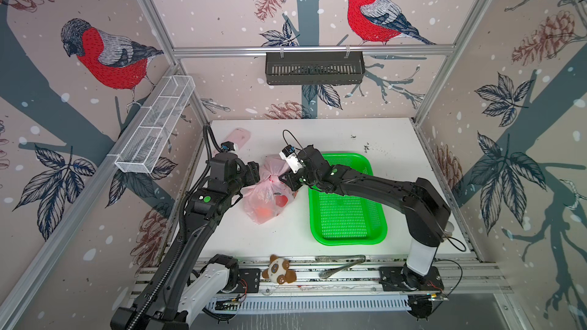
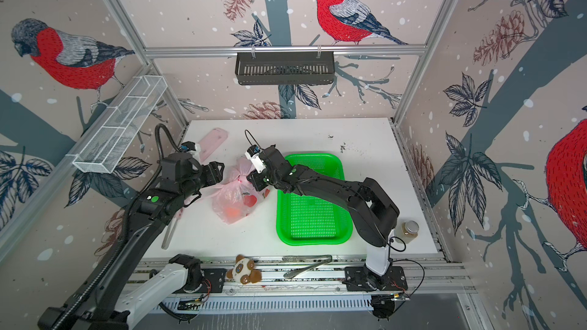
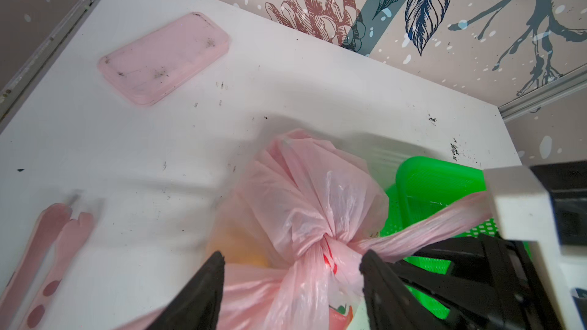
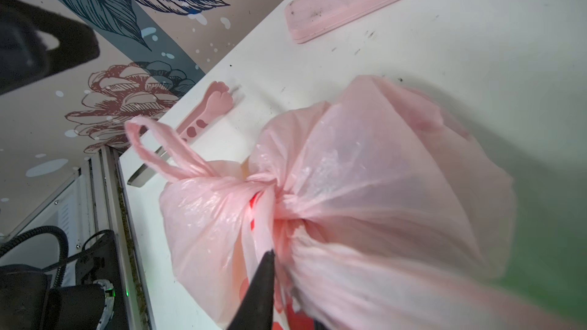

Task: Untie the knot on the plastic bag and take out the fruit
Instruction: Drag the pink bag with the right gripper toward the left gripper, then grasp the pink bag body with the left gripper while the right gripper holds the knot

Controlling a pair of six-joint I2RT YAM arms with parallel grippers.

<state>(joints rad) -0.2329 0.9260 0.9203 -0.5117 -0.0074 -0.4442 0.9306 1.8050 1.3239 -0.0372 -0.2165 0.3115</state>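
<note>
Pink and translucent, the plastic bag (image 1: pixel 268 200) is lying just left of the green tray (image 1: pixel 346 241), with fruit (image 1: pixel 265 212) glowing orange through it. Beyond that, the knot (image 3: pixel 317 246) is sitting between the wide-spread jaws of the left gripper (image 3: pixel 292 260), near their tips. From the tray side the right gripper (image 1: pixel 286 182) is pointing close at the knot; whether its jaws are gripping cannot be told. Farther back, a pink case (image 1: pixel 238 138) is lying well left of the tray.

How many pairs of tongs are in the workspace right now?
2. Pink plastic paw-tipped tongs lie on the white table near its left edge; silver metal tongs lie on the aluminium front rail. The arms may hide others.
</note>
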